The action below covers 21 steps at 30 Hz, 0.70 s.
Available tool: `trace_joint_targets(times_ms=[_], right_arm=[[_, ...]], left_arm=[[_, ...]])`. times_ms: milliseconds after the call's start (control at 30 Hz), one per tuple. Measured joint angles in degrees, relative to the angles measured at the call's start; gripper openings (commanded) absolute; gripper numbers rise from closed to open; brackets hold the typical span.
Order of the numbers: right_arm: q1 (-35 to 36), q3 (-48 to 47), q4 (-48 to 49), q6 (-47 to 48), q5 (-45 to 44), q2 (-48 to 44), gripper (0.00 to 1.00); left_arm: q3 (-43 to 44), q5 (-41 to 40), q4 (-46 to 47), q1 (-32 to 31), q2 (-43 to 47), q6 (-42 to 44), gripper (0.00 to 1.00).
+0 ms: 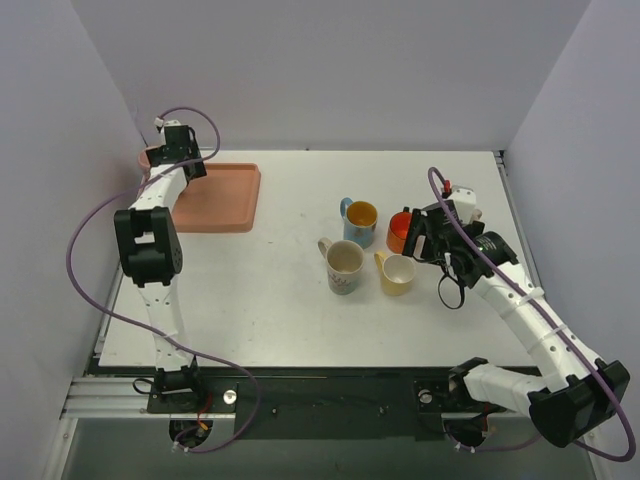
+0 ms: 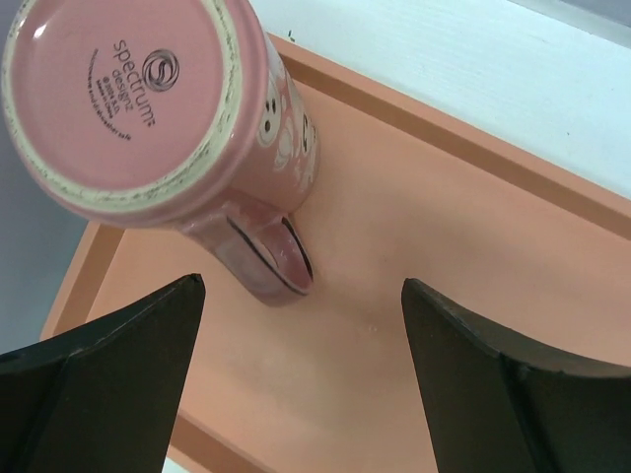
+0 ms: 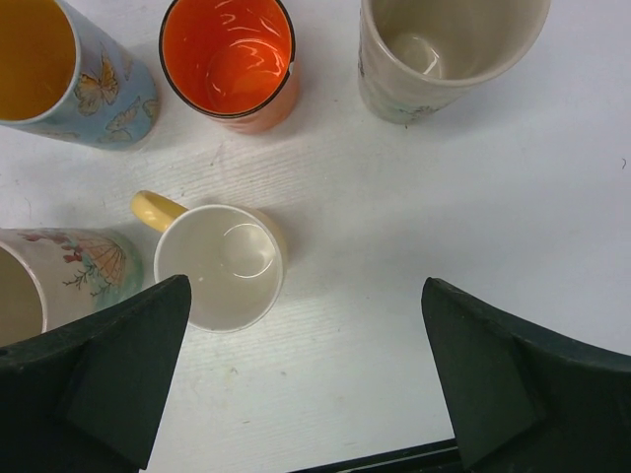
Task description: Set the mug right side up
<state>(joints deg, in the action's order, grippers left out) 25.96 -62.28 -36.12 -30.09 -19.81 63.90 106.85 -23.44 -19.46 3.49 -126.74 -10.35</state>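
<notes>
A pink mug (image 2: 148, 99) stands upside down on the orange tray (image 2: 444, 217), its marked base facing my left wrist camera and its handle (image 2: 271, 261) pointing toward my fingers. My left gripper (image 2: 301, 286) is open and empty, hovering just above the tray with the handle near the gap between the jaws. In the top view the left gripper (image 1: 178, 150) is at the tray's far left corner, and only a sliver of the pink mug (image 1: 148, 157) shows beside it. My right gripper (image 3: 306, 286) is open and empty above the upright mugs.
Upright mugs cluster mid-table: a blue one (image 1: 358, 220), an orange cup (image 1: 400, 230), a floral one (image 1: 343, 265) and a yellow-handled one (image 1: 397, 273). A cream mug (image 3: 444, 39) shows clearly only in the right wrist view. The right gripper (image 1: 432, 240) hangs over them.
</notes>
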Motion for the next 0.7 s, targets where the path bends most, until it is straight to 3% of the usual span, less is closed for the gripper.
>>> trace_joint_targets(times_ms=[200,333,467,600,633,700], right_arm=[[1.07,0.74,0.07,0.66,-0.2,0.33,0.98],[1.99,0.74,0.11,0.87,-0.42,0.33,0.98],[2.73,0.76,0.11,1.09,-0.55,0.35,0.98],[3.04,0.76,0.13,1.29,-0.76,0.33,0.99],[3.04,0.76,0.13,1.31,-0.79,0.33,0.99],[3.26,0.76,0.11,1.46,-0.81,0.33,0.99]], left_arm=[[10.86,-1.86,-4.7,0.09,-7.89,-0.52,0.77],[16.04,-2.6,-6.88,0.35,-12.63,-0.81,0.61],[17.86,-3.39,-8.63,0.7,-15.23,-1.09,0.41],[18.03,-3.69,-8.96,0.98,-15.39,-1.11,0.06],[18.05,-3.58,-8.9,1.03,-15.39,-0.79,0.0],[17.88,-3.45,-8.72,1.09,-15.37,-0.59,0.0]])
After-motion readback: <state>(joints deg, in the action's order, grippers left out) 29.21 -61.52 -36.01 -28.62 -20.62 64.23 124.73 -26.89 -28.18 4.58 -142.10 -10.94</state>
